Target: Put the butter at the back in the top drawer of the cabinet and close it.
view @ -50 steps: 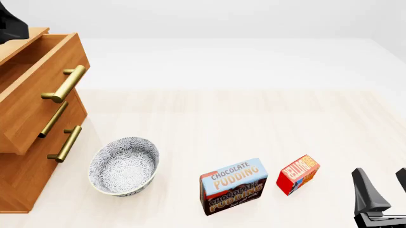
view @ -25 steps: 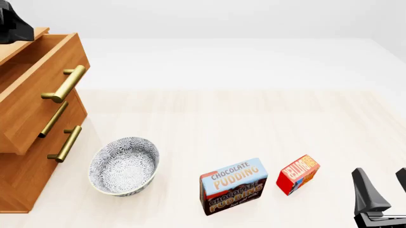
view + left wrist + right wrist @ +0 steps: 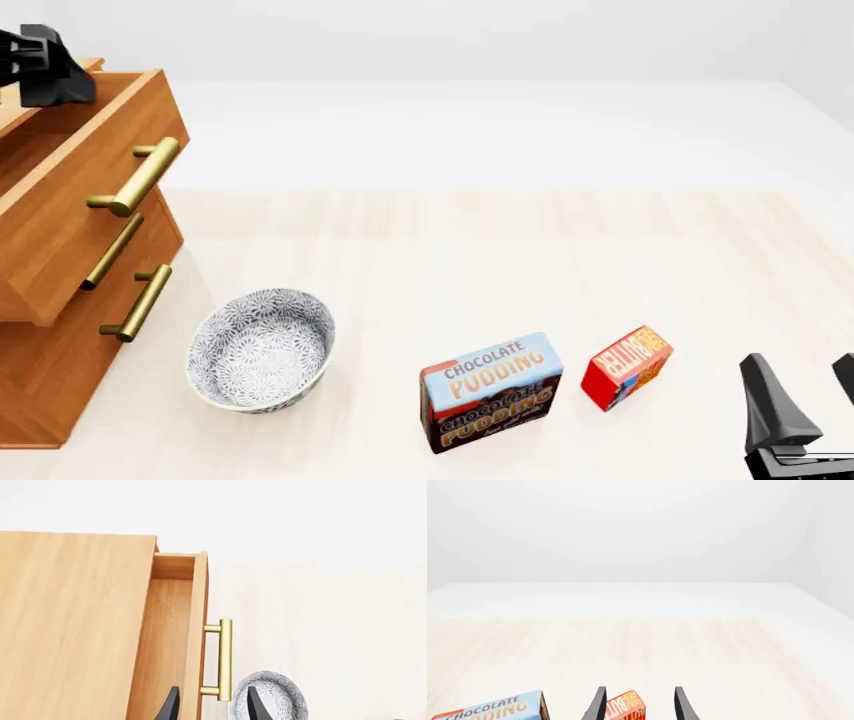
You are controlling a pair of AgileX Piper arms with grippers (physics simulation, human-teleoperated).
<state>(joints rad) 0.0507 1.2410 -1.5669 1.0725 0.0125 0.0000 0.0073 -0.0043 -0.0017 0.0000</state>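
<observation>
Butter (image 3: 627, 367) upright on the table (image 3: 534, 260), just right of the pudding box (image 3: 490, 392), well right of the cabinet (image 3: 54, 330). Top drawer (image 3: 83, 190) pulled open, nothing seen inside. Patterned bowl (image 3: 260, 350) near the cabinet's lower drawers. Left gripper (image 3: 212, 707) above the drawer front, fingers spread, holding nothing. Right gripper (image 3: 801, 400) right of the butter, fingers spread, empty.

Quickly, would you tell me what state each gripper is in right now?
Left gripper: open, holding nothing, above the open top drawer.
Right gripper: open, empty, butter beyond its fingertips.
</observation>
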